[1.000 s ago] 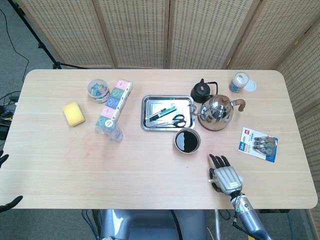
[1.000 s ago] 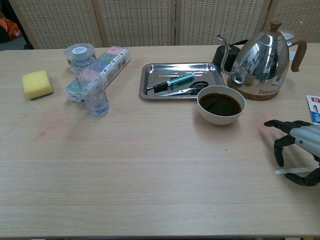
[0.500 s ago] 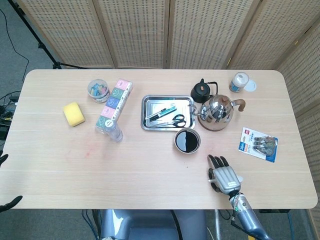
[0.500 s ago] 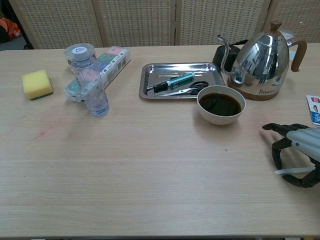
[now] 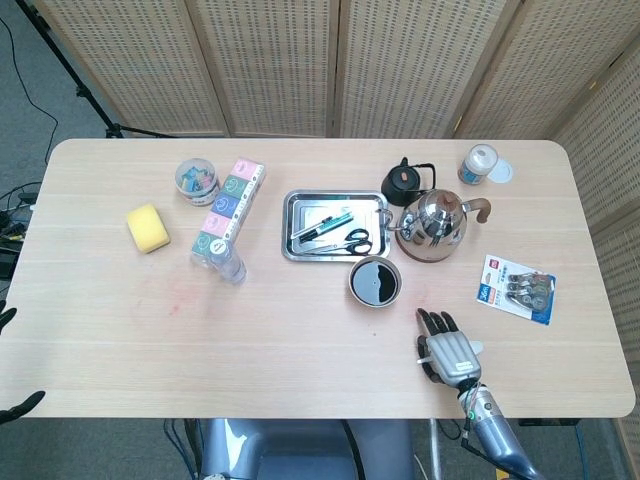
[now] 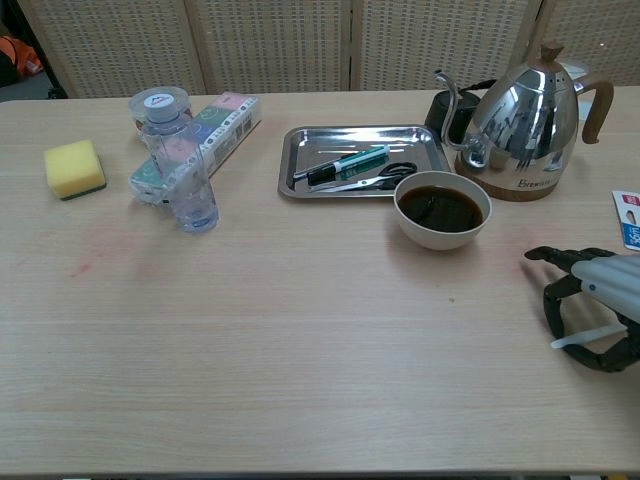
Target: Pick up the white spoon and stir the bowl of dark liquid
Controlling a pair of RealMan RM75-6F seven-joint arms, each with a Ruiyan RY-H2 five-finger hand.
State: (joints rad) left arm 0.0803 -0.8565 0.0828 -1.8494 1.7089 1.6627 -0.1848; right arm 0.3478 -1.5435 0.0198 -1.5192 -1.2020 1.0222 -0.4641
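Moved: white spoon (image 6: 585,336) turned slightly on the desk (image 5: 300,340) since a second ago | right robot hand (image 5: 447,352) near the front right edge, fingers curled around the spoon, holding it | left robot hand (image 5: 12,400) barely visible at left edge, state unclear | bowl of dark liquid (image 5: 374,282) just beyond, in front of the kettle (image 5: 432,225) and tray (image 5: 290,222)

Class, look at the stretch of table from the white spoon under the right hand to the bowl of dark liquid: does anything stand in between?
Nothing visible does. The white spoon lies under the right hand, and only bare table separates it from the bowl. The kettle stands behind the bowl, off that path.
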